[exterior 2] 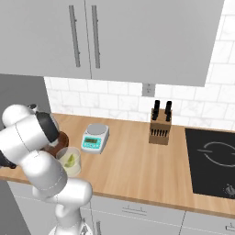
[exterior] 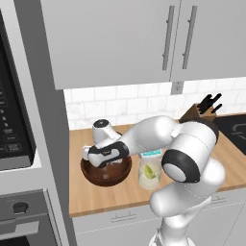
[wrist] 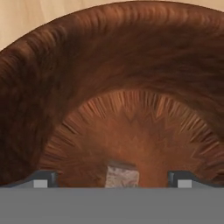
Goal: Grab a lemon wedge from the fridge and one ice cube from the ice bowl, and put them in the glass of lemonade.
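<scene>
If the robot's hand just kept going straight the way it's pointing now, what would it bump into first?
Most likely the ice cube, lying between the open hand's fingertips on the floor of the ice bowl; otherwise the bowl's floor itself.

A home kitchen is indicated: a wooden countertop (exterior 2: 137, 160) is backed by white wall tiles (exterior 2: 114, 103), with pale grey wall cupboards (exterior 2: 114, 36) above it, a knife block (exterior 2: 160, 127) and kitchen scale (exterior 2: 95, 137) on it, and a black hob (exterior 2: 213, 158) set into it.

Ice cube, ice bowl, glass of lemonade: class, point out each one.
ice cube (wrist: 122, 176), hand view, its top face.
ice bowl (exterior: 94, 177), left base view, its outer front wall.
glass of lemonade (exterior 2: 73, 170), right base view, its front wall.
</scene>
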{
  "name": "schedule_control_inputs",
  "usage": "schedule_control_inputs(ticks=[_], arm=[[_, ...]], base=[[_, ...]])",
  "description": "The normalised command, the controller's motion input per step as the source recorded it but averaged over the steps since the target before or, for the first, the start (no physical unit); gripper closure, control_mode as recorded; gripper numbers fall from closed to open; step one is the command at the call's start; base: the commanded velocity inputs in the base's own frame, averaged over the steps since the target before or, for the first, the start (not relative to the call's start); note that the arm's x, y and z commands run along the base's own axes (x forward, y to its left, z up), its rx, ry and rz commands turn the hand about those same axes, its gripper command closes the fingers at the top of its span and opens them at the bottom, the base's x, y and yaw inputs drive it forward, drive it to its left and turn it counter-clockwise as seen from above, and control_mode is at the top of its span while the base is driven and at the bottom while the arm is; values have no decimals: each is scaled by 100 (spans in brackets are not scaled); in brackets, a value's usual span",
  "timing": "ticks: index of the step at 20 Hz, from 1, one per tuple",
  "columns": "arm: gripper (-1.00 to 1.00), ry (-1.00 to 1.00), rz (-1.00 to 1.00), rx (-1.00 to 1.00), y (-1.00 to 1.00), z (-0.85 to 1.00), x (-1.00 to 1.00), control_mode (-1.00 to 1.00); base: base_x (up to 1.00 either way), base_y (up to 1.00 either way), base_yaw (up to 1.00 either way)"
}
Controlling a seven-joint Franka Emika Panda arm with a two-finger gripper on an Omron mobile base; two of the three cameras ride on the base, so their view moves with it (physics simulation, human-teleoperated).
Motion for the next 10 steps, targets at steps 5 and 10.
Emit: schedule_control_inputs(ticks=[5,10], arm=[[-100,4,0,0,0,-10,15,-100],[-100,2,0,0,0,0,2,-100]], base=[[0,0,0],[0,0,0]])
